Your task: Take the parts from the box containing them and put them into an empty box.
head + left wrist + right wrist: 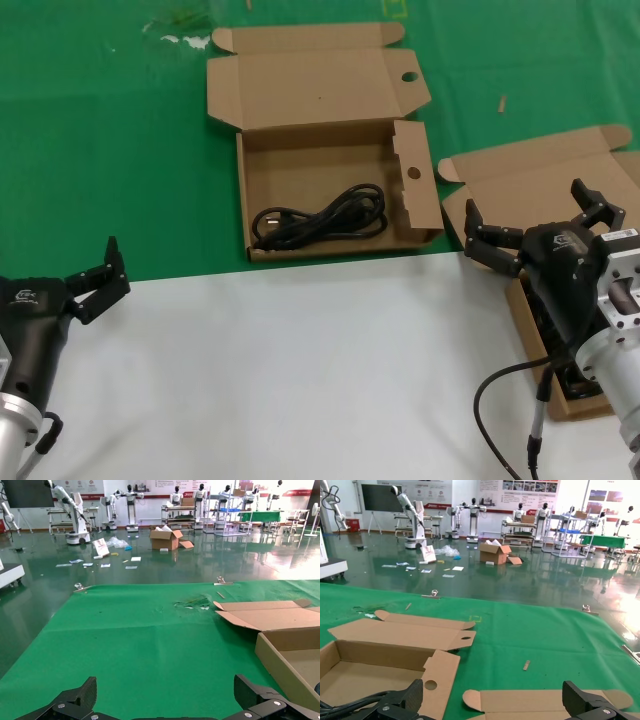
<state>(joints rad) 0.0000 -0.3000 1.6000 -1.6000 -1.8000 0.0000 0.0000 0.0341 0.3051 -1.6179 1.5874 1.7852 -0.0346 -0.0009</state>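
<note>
With one cable (pixel 320 217) already in the holed box (pixel 420 190) off to its left, the right gripper (pixel 540 225), fingers spread wide and empty, hovers over the source box (pixel 520 185) directly beneath, seemingly needing to descend for another cable, while the left gripper (pixel 95 280) waits open.

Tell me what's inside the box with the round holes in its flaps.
Inside the holed box lies one coiled black power cable on its floor, near the front wall. Nothing else shows; nothing covers the interior.

cable (pixel 320 217): black
holed box (pixel 330 150): plain brown cardboard
partly seen box (pixel 545 180): brown cardboard
cloth (pixel 100 150): green
table (pixel 280 370): white
grippers: black
</note>
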